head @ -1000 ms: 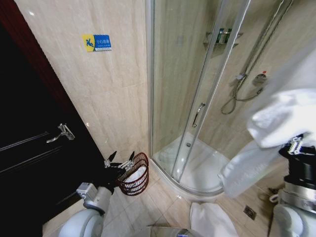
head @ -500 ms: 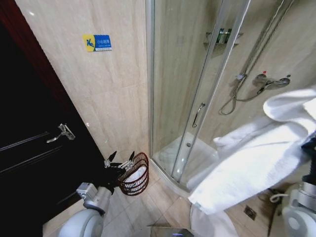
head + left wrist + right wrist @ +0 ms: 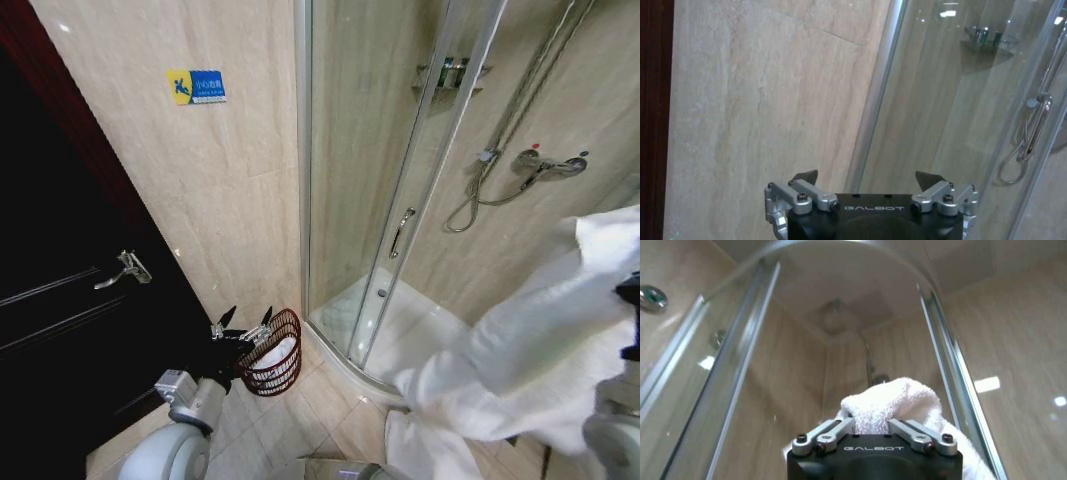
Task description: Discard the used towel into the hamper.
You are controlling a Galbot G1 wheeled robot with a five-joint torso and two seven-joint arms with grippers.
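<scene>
The used towel (image 3: 520,350) is white and hangs in a long drape at the right of the head view, in front of the shower. My right gripper (image 3: 871,424) is shut on a bunch of the towel (image 3: 897,397), as the right wrist view shows. The hamper (image 3: 277,352), a small reddish-brown wire basket, stands on the floor by the wall with something white inside. My left gripper (image 3: 243,322) is open just left of the hamper's rim, and in its own view the left gripper (image 3: 867,177) holds nothing between its fingers.
The glass shower cabin (image 3: 400,200) with its door handle (image 3: 401,232) fills the middle. A dark door (image 3: 70,300) stands at the left. A white cloth (image 3: 415,450) lies on the tiled floor below the hanging towel.
The towel has unfolded and dropped lower, its bottom end swinging left toward the shower base. The right arm has risen toward the right edge. The left arm and hamper have not moved.
</scene>
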